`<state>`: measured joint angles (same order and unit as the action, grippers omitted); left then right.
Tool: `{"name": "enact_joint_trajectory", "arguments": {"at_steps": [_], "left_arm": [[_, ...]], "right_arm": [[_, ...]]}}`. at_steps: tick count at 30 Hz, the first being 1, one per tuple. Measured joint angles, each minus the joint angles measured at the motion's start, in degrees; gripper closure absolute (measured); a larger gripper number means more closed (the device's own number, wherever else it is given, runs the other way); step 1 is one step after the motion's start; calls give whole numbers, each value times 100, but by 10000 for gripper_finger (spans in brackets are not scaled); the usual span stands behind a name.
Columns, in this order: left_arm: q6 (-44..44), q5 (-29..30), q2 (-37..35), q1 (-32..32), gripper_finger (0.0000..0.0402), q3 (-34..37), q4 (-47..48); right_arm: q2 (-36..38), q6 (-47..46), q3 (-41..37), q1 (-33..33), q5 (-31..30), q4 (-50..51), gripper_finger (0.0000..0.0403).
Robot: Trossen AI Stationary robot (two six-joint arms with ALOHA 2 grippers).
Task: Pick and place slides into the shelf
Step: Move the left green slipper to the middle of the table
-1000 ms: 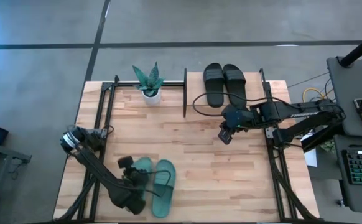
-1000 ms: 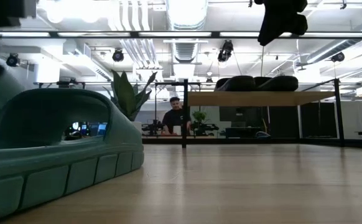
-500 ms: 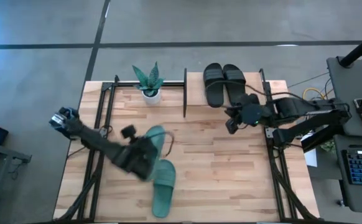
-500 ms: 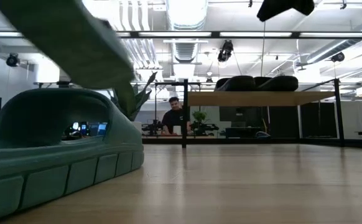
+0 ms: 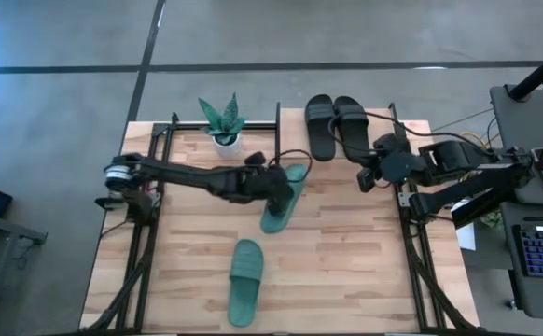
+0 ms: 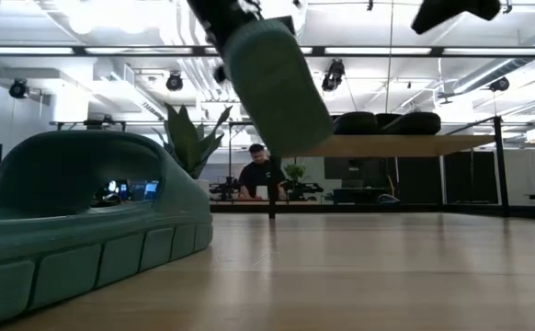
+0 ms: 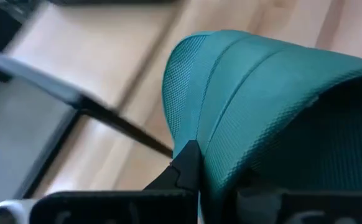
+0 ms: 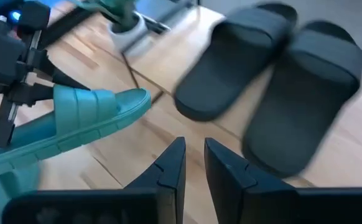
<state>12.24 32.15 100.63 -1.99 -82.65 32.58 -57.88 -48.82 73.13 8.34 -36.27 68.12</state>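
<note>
My left gripper [image 5: 270, 187] is squeezed tight on one green slide [image 5: 281, 198], lifted over the middle of the table [image 5: 346, 252], just beside the shelf [image 5: 290, 119]. The other green slide [image 5: 244, 282] lies flat near the front edge. The black slides [image 5: 337, 126] already sit on the shelf. To do this well, I think I should hold the slide flat and move it slowly in beside the black ones, missing the post and the plant [image 5: 223, 121]. My right gripper [image 5: 369, 177] waits by the shelf, fingers [image 8: 168, 169] nearly closed, holding nothing.

Left hand [image 5: 276, 187] clamped mid-table; right hand [image 5: 366, 178] nearly closed.
</note>
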Motion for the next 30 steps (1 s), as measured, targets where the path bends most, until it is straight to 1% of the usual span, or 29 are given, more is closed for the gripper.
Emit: {"name": "enact_joint_trajectory", "arguments": {"at_steps": [2,4,9,13,17,20,22,26,30], "left_arm": [[-163,-247,285,45,401,-154,-13],[-262,-368,587,51,401,-360,-61],[-270,-365,1401,103,402,-1089,-100],[-278,-79,2073,173,402,-1943,-73],[-779,6,2772,294,402,-2826,-13],[-995,338,3231,384,402,-3352,147],[-1016,441,3491,452,402,-3629,338],[-1063,516,3772,538,399,-3829,659],[-1022,467,3767,530,375,-3716,684]], "right_arm": [[14,-162,-4,0,-1,265,351],[32,-254,-6,0,-1,422,351],[61,-308,-8,0,-132,455,351],[74,-308,-8,0,-147,469,351],[74,-327,-8,0,-146,520,351],[74,-344,-8,0,-144,520,351],[74,-371,-8,0,-138,520,351],[74,-371,-8,0,-127,530,351],[74,-369,-8,2,-125,546,351]]}}
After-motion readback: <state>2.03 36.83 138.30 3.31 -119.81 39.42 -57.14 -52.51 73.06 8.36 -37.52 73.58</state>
